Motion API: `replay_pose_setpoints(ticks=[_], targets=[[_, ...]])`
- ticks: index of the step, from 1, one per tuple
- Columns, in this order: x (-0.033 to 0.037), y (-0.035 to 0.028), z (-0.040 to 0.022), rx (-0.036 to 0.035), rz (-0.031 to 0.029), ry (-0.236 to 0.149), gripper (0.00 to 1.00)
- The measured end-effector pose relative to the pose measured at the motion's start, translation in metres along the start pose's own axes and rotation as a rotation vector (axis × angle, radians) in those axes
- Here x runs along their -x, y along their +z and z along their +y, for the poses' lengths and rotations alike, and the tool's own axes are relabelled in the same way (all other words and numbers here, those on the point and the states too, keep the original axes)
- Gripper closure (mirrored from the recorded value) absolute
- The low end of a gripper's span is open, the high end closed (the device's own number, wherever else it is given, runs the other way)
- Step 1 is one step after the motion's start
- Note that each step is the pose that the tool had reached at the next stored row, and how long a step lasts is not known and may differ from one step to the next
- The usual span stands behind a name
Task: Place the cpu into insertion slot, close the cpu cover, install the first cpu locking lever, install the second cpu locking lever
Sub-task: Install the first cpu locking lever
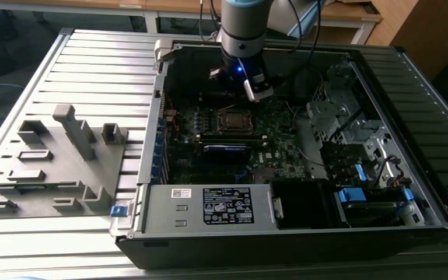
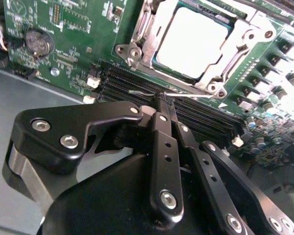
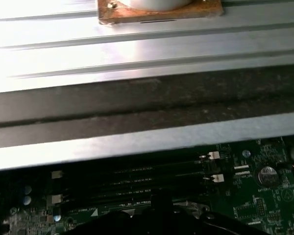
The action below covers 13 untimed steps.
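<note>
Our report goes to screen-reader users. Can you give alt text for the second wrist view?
The black hand, shut, has its tip at a thin wire lever next to the cpu, which sits framed by the silver cpu cover. Green motherboard with dark memory slots lies around it.

1. Your surface (image 1: 91,64): grey ribbed metal, brightly lit.
2. Behind it you see pale wooden desks (image 1: 340,14) on white legs.
3. Wooden cabinet (image 1: 422,26) at the exterior view's right; dark floor (image 1: 21,23).
</note>
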<state>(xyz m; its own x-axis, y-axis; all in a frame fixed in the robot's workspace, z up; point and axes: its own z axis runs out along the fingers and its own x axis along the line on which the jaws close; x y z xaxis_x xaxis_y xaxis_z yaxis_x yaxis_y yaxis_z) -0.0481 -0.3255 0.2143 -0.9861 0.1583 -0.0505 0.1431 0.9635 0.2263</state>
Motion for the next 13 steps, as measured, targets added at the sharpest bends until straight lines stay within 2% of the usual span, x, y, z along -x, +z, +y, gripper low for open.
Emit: replay_pose_setpoints(ticks=[2, 6, 10, 13], targets=[[0.0000, 0.0004, 0.0000, -0.0013, -0.0046, 0.020, 0.89], [-0.0001, 0.0010, 0.0000, -0.0020, -0.0082, 0.036, 0.89], [-0.0002, 0.0019, 0.0001, -0.0041, -0.0182, 0.078, 0.89], [-0.0002, 0.0019, 0.0001, -0.0043, -0.0185, 0.079, 0.89]])
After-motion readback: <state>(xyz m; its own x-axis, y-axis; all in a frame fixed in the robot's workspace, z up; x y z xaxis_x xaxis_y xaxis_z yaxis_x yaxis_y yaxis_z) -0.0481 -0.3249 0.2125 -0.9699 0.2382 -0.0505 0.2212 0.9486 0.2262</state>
